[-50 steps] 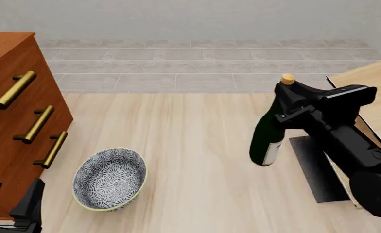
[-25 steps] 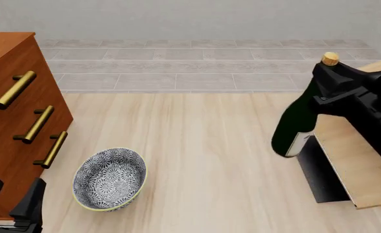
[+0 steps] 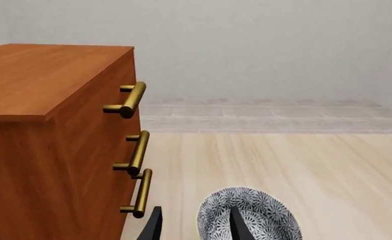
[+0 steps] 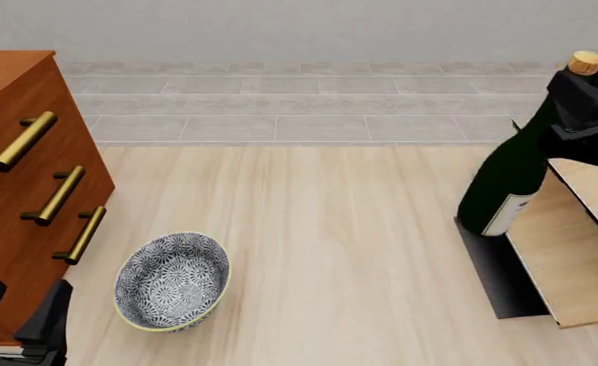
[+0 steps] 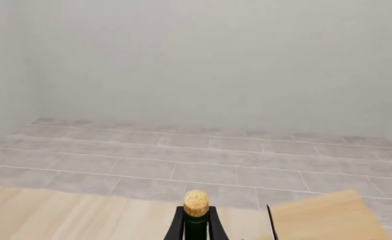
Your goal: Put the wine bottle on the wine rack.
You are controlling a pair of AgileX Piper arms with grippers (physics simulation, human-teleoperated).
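Observation:
The dark green wine bottle (image 4: 508,183) hangs tilted at the right of the front view, lifted off the table, its cork (image 4: 584,62) uppermost. My right gripper (image 4: 576,95) is shut on its neck. In the right wrist view the cork (image 5: 196,202) and neck show between the black fingers (image 5: 176,227). The pale-wood wine rack (image 4: 573,263) with its dark base plate (image 4: 497,274) lies below and right of the bottle's base. A top corner of the wine rack (image 5: 323,217) shows in the right wrist view. My left gripper (image 4: 19,320) rests open at the bottom left; its fingertips (image 3: 154,225) show beside the bowl.
A reddish-brown drawer cabinet (image 4: 19,191) with brass handles (image 4: 60,194) stands at the left, seen again as the cabinet (image 3: 49,135) in the left wrist view. A patterned bowl (image 4: 172,280) sits near the front left, also the bowl (image 3: 253,217) by my left gripper.
My right gripper has carried the bottle up and to the right, from the table's middle right to above the rack's base plate. The left arm has not moved.

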